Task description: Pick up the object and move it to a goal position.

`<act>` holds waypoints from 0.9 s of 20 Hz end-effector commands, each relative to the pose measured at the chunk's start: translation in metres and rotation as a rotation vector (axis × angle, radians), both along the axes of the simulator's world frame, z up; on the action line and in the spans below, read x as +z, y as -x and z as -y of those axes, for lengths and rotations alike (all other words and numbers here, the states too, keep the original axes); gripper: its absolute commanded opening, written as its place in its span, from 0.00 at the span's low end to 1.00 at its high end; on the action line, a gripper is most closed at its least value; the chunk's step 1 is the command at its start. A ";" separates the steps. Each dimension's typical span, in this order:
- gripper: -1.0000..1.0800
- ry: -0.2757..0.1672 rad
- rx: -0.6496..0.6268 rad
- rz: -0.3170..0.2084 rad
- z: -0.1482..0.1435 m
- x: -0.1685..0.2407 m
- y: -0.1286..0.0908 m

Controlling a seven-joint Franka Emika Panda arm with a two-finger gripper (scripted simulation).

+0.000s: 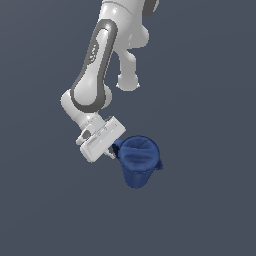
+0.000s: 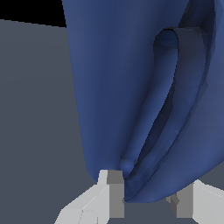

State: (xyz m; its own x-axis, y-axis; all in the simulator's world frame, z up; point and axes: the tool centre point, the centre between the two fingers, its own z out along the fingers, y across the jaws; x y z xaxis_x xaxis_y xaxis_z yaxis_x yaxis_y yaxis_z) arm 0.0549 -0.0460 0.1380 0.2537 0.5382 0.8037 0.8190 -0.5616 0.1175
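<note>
Pincer (image 2: 146,199) astride jug (image 1: 138,162) handle (image 2: 175,100)

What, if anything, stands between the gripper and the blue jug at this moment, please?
Nothing visible does. The gripper is already at the blue jug: in the wrist view its fingers straddle the loop handle, with no other object in either view. Whether it is clamped cannot be told.
</note>
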 end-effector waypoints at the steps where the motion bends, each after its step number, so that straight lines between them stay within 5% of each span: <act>1: 0.00 0.000 -0.001 0.000 0.000 0.000 -0.001; 18: 0.00 0.001 -0.001 0.001 -0.004 0.002 0.009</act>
State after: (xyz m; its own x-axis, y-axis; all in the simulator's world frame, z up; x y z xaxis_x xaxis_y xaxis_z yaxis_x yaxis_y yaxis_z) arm 0.0488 -0.0433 0.1397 0.2533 0.5381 0.8040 0.8181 -0.5626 0.1189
